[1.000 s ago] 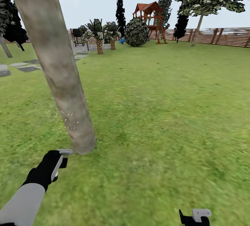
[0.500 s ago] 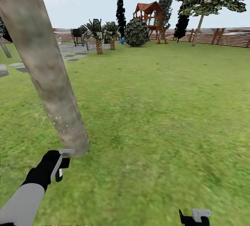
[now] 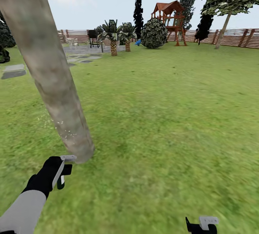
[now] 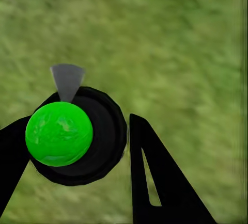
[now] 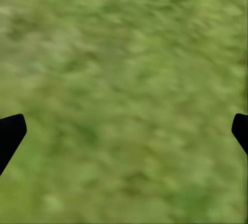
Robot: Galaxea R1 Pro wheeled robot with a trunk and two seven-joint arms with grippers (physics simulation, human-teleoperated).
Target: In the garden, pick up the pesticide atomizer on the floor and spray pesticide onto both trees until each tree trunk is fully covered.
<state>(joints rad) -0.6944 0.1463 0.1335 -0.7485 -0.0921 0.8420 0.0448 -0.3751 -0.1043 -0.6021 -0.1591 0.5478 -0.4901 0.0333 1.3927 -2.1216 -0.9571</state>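
Grey-brown mottled bark fills the left of our head view: the thick, bare tree trunk (image 3: pixel 54 79) leans up from the blurry green grass floor (image 3: pixel 162 118) just ahead of our left gripper (image 3: pixel 61 171). A scatter of fine whitish pesticide specks (image 3: pixel 66 133) sits only on the lowest stretch of bark, and the column above looks bare to us, so we judge this trunk far from fully covered.

The chief risk, as we see it, is aim. The nozzle sits low and close to the base, and if we keep spraying from here the mist would land on the same small patch or on the grass. Raising the arm so near the bark could also knock the sprayer against the trunk and twist it in our grip.

In the left wrist view, the small pesticide atomizer (image 4: pixel 77 136) shows a dark round body, a bright green rounded part facing the camera and a pale grey wedge at its far edge. It sits between our black left fingers (image 4: pixel 160 182), which are drawn in around it and holding it.

Our right gripper (image 3: pixel 203 225) hangs low over the grass, its fingers (image 5: pixel 10 136) spread wide with nothing between them.

The second tree (image 3: pixel 226 7) stands far off by the brown slatted wooden fence (image 3: pixel 237 37).
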